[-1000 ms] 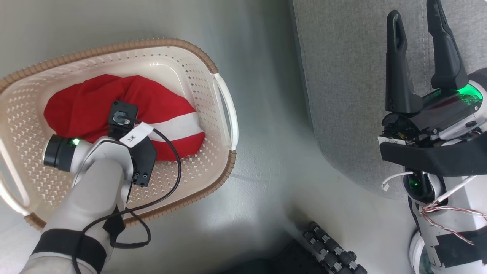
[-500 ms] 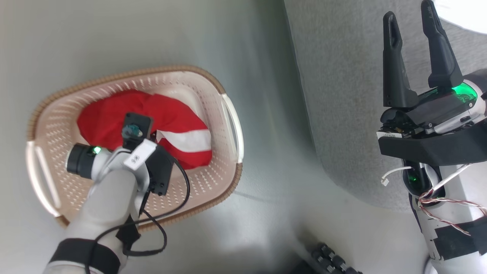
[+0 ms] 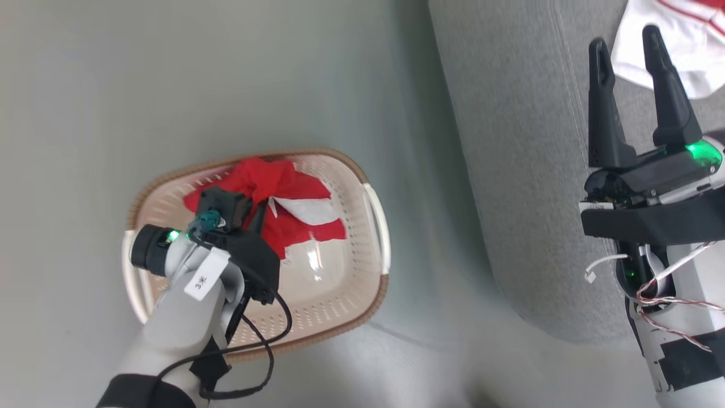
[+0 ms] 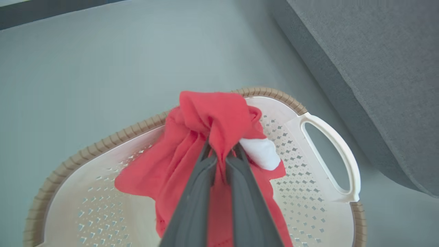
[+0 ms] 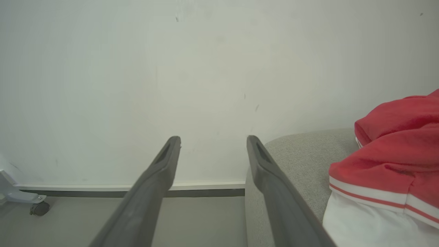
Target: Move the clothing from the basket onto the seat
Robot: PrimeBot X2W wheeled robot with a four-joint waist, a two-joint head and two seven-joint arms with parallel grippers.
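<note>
the red clothing point(image 4: 212, 116) hangs bunched over the basket point(image 4: 103, 144), pinched by the left pincer point(image 4: 221, 151), likely so it clears the rim; right of the basket, the right pincer point(image 3: 624, 37) hovers spread above the seat point(image 3: 510, 141).

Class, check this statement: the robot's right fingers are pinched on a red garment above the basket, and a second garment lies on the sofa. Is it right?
One slip: the left wrist view shows the left gripper pinching the red garment above the basket; the right gripper is open, holding nothing. The second garment does lie on the sofa.
</note>
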